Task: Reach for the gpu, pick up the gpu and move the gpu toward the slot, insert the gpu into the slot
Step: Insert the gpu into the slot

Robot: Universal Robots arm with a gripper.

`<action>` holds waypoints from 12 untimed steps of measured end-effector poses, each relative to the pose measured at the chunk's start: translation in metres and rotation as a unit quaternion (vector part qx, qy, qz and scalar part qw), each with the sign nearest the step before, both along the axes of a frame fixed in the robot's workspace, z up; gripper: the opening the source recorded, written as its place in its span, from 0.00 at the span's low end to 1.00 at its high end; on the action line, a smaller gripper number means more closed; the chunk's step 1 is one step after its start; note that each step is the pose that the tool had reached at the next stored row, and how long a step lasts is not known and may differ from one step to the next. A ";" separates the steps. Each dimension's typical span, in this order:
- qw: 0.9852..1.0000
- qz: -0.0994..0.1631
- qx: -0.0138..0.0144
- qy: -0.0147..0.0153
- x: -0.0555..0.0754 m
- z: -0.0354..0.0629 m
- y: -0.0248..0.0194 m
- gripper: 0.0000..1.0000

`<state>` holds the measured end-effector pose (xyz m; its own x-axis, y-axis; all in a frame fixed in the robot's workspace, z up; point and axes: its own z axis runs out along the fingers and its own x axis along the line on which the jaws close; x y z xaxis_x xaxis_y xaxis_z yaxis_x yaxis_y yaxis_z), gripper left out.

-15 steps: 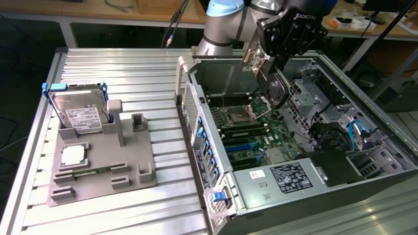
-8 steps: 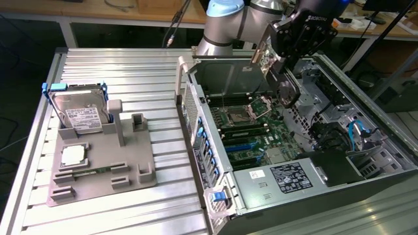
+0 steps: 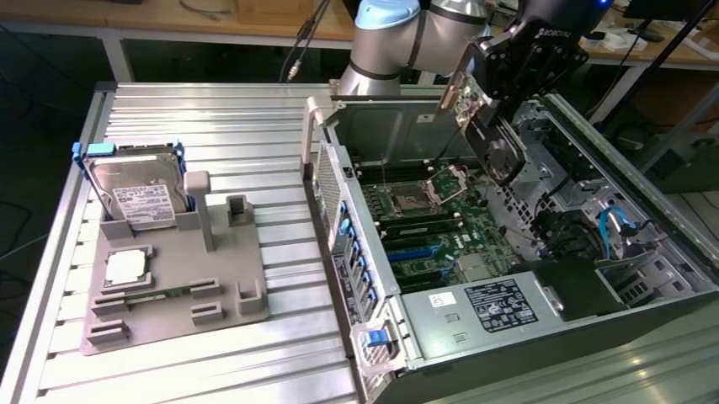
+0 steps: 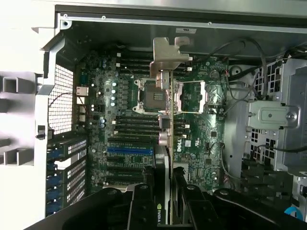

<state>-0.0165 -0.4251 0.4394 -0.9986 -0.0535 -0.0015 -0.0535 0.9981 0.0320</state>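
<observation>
Gripping the gpu (image 3: pixel 500 156) edge-on, your claw (image 4: pixel 165 203) hangs it above the motherboard (image 4: pixel 196 143), over the processor socket (image 4: pixel 153 93). The blue slot (image 4: pixel 129 149) sits elsewhere on that motherboard, so lowering from here would likely strike the socket rather than seat.

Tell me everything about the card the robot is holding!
The card is thin, flat and dark, with a round part on its face and a silver bracket at one end. The gripper clamps it, holding it on edge in the air above the green board, not yet in the blue slot.
</observation>
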 end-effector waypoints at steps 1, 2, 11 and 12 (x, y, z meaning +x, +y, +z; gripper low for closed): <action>1.000 0.000 0.000 0.000 0.000 0.0000 0.0000 0.27; 1.000 0.000 0.000 0.000 0.000 0.0000 0.0000 0.27; 1.000 0.028 0.000 0.000 0.000 0.0000 0.0000 0.27; 0.999 0.035 0.000 0.000 0.000 0.0000 0.0000 0.27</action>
